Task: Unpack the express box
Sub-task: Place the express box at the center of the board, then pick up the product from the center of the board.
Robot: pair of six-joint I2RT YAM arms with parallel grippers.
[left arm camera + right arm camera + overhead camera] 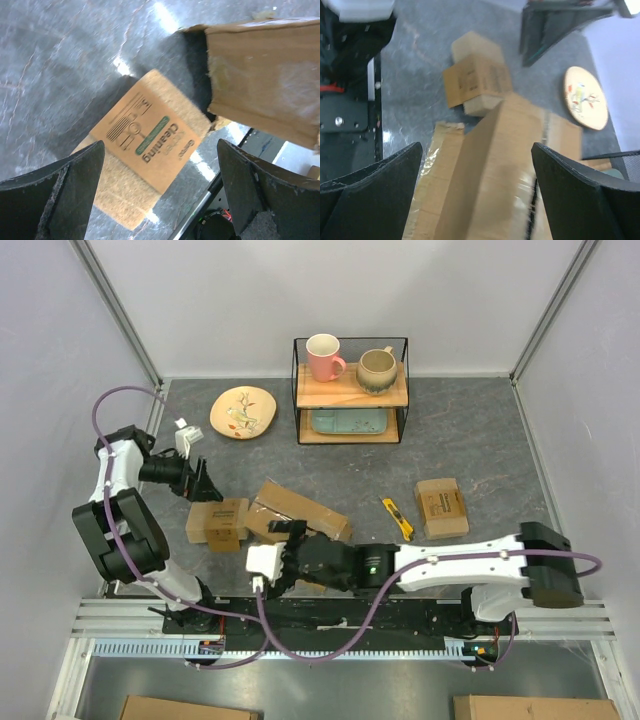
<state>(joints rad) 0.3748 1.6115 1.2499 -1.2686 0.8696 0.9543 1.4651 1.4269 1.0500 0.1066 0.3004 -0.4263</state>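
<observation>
- My left end effector [205,483] is spread wide and pinches nothing. It hangs over the counter [480,440] at 10 o'clock of the express box [300,512].
- In the left wrist view my left fingers [55,195] frame a small cardboard packet [145,165] with green "Cleaning" print. An open flap of the express box shows at 2 o'clock of it.
- My right end effector [292,532] is spread wide and holds nothing. It sits right above the near side of the express box.
- In the right wrist view the express box [505,165] fills the space below my right fingers [375,185]. There is clear tape on its top.
- The express box lies near counter centre, long side running from 10 to 4 o'clock, with its top flaps partly lifted.
- The small packet sits just beside the box at 9 o'clock. I cannot tell whether they touch.
- A yellow utility knife [398,518] lies at 3 o'clock of the box, apart from it.
- A second cardboard packet [441,507] lies just past the knife.
- A plate [243,412] lies at 11 o'clock of the box.
- A wire rack [350,390] stands at 12 o'clock, with a pink mug [324,356] and a green mug [377,370] on its top shelf.
</observation>
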